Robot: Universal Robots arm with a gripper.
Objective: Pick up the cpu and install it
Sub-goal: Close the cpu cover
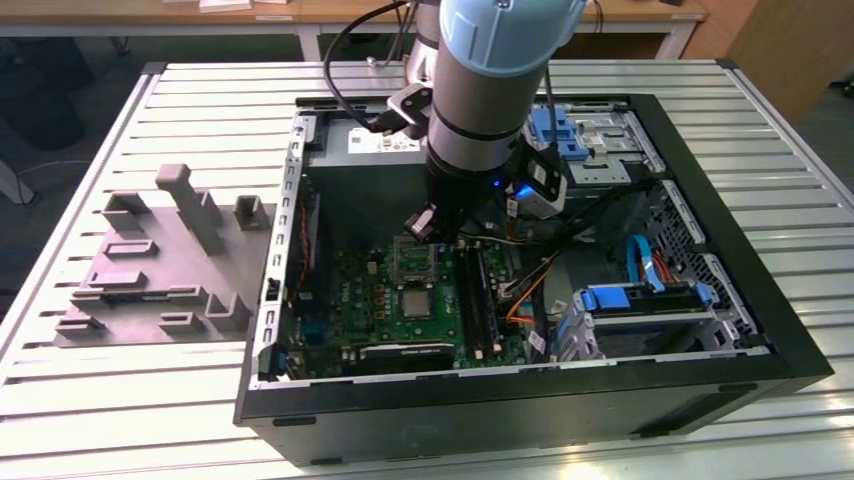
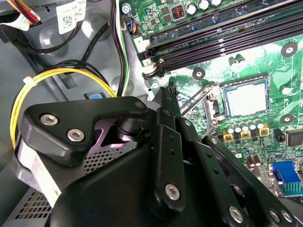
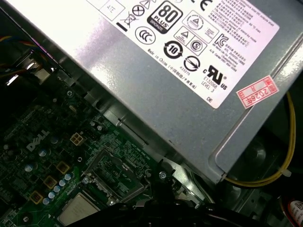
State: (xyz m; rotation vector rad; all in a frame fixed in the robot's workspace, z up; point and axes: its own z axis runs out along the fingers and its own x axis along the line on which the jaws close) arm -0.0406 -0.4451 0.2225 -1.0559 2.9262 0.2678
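Observation:
The cpu [image 1: 416,301] is a small pale square lying flat in its socket on the green motherboard [image 1: 360,300] inside the open computer case. In both wrist views it shows as a light metal square [image 2: 245,100] [image 3: 78,211] with a dark rim around it. The socket frame [image 1: 416,259] [image 3: 116,174] stands flipped open just behind it. My gripper [image 1: 435,228] [image 2: 166,92] hangs above the board, beside the socket and a little back from it, and nothing shows in its grasp.
A grey moulded tray [image 1: 147,270] with upright posts lies outside the case on the exterior view's left. The grey power supply [image 3: 189,71] stands close behind the socket. Black memory slots [image 2: 227,38], yellow cables [image 2: 57,75] and a blue drive cage [image 1: 641,300] crowd the case.

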